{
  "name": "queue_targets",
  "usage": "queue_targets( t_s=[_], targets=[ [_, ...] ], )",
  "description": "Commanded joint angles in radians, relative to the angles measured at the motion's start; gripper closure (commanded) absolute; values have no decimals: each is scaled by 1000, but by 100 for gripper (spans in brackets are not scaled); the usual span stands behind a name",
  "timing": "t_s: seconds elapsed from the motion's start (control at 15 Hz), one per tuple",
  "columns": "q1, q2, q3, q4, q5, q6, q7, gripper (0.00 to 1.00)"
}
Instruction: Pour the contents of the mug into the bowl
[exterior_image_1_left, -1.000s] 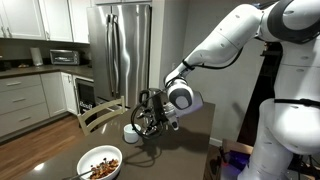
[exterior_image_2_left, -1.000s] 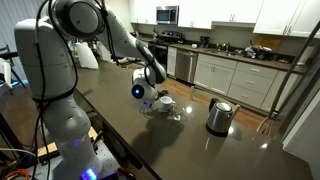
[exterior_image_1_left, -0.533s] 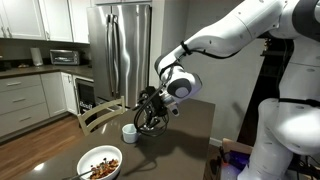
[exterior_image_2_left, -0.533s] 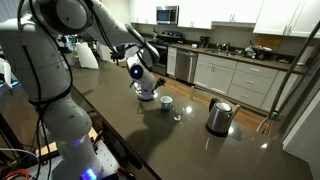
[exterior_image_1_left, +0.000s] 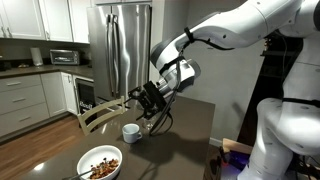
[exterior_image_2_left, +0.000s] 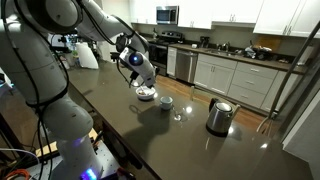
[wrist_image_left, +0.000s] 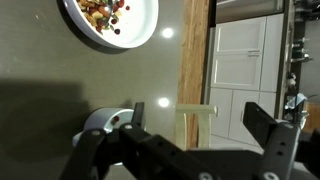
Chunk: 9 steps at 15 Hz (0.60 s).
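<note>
The small white mug (exterior_image_1_left: 130, 132) stands upright on the dark table, also seen in an exterior view (exterior_image_2_left: 166, 102). In the wrist view it (wrist_image_left: 103, 121) is partly hidden behind my left finger. The wide white bowl (exterior_image_1_left: 100, 163) with brownish food sits near the table's edge; it also shows in an exterior view (exterior_image_2_left: 146, 93) and at the top of the wrist view (wrist_image_left: 110, 20). My gripper (exterior_image_1_left: 150, 100) hangs above the table, above and beside the mug, open and empty; its fingers (wrist_image_left: 175, 140) hold nothing.
A steel kettle (exterior_image_2_left: 218, 117) stands further along the table, and a small clear glass (exterior_image_2_left: 178, 115) stands between it and the mug. A wooden chair back (exterior_image_1_left: 100, 113) rises at the table's edge; it also shows in the wrist view (wrist_image_left: 190, 110). Kitchen cabinets and a fridge stand behind.
My gripper has risen from lower down beside the mug to well above it. The mug stays on the table. The bowl has not moved.
</note>
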<state>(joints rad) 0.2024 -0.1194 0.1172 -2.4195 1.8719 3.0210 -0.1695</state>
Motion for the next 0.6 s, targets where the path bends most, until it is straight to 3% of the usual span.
queue_targets(
  t_s=[0.0,0.27,0.53],
  targets=[
    [8,-56,2,-34,-155,-6,8,0],
    [-37,-60,15,-62,-408,-86,109,0],
    [-55,-73,-3,-101,-767,-134,308,0]
  ],
)
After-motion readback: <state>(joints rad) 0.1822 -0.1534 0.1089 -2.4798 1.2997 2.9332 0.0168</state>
